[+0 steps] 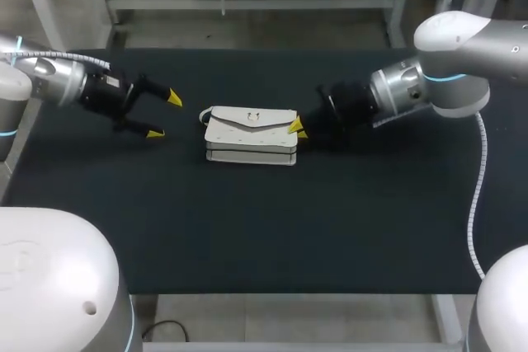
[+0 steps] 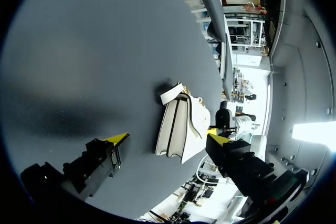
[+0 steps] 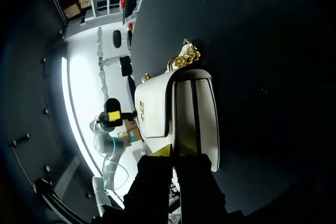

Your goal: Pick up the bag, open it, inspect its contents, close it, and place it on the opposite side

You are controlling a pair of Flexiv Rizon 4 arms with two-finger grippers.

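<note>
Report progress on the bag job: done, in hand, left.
Done: nothing yet; the bag lies flat, flap shut. In hand: the right gripper is at its end, grasp unclear; the left gripper is open, apart. Left: lift, open, inspect, close, place across.

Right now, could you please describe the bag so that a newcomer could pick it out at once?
On the black table, near its middle, lies a flat white bag, between my left claw and right claw. Its envelope flap, gold clasp and gold chain mark it, and nothing else on the dark cloth is pale.
</note>
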